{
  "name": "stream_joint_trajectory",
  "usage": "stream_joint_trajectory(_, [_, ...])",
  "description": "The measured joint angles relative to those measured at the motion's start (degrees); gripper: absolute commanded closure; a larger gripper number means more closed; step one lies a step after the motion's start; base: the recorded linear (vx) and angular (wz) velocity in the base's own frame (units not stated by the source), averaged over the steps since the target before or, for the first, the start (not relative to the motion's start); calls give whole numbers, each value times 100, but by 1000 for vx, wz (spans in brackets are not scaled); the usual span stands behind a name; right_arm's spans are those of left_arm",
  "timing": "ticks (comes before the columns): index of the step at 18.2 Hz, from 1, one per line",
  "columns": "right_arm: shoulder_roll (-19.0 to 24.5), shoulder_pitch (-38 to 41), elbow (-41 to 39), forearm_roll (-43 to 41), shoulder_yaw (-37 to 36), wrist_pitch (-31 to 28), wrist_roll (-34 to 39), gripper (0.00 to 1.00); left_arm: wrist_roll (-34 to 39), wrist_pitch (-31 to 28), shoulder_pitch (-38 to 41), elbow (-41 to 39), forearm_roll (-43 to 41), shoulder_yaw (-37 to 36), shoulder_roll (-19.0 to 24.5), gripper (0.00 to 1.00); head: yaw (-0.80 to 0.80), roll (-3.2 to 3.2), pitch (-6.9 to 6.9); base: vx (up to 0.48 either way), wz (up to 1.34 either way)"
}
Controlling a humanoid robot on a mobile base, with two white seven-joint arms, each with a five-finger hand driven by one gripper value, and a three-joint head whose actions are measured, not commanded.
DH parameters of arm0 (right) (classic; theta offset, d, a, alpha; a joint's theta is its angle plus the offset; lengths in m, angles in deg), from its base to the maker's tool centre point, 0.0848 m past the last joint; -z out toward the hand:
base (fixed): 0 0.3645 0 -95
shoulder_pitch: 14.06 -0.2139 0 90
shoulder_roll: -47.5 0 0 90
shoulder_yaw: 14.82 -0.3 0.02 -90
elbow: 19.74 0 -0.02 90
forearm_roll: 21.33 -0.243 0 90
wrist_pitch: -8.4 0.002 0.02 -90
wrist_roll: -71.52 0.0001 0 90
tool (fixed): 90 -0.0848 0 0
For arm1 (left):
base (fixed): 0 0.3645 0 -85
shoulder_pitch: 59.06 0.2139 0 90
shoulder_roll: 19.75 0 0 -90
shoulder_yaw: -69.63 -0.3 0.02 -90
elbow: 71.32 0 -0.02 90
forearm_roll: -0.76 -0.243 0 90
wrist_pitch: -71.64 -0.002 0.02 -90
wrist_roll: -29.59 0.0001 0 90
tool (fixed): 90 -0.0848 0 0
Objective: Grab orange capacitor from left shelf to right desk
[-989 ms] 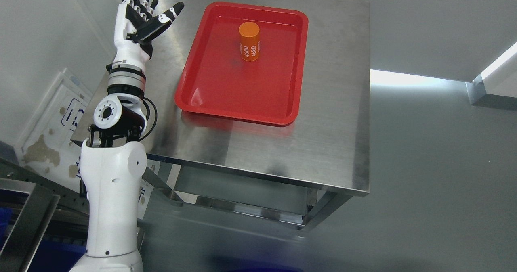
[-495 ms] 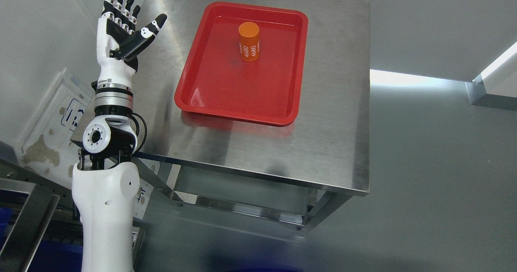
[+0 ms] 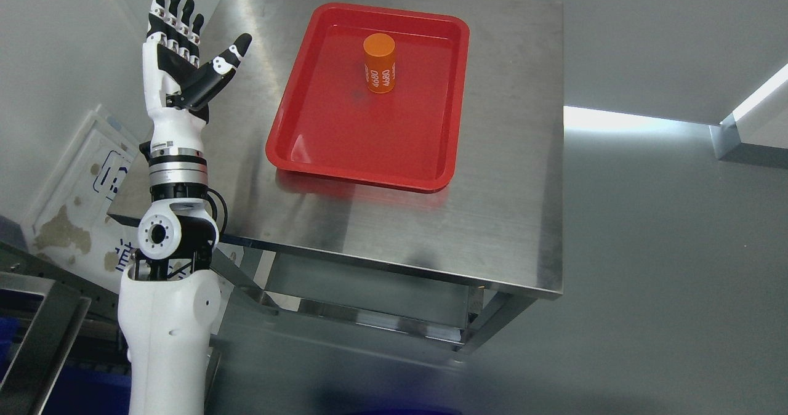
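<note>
An orange capacitor [image 3: 380, 63], a short cylinder with white print on its side, stands upright in the far half of a red tray [image 3: 320, 150]. The tray lies on a steel desk [image 3: 492, 205]. My left hand [image 3: 184, 52] is raised over the desk's left edge, well left of the tray, fingers straight and empty, palm turned toward me. Its white forearm [image 3: 169, 322] rises from the lower left. The right arm does not show.
A white board [image 3: 74, 199] with blue marks leans on the floor left of the desk. A metal frame [image 3: 37, 335] over something blue sits at the lower left corner. Grey floor lies right of the desk, with a pale ledge [image 3: 757, 119] at the far right.
My left hand has drawn back to the left and toward me, away from the tray, staying open. The capacitor and tray have not moved.
</note>
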Motion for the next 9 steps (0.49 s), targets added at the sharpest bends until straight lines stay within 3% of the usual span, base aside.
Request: stream_joint_trajectory(9, [0, 1, 0, 0, 0, 12, -18, 0, -38, 152, 409, -90, -44, -120, 0, 0, 0, 0, 0, 0, 0])
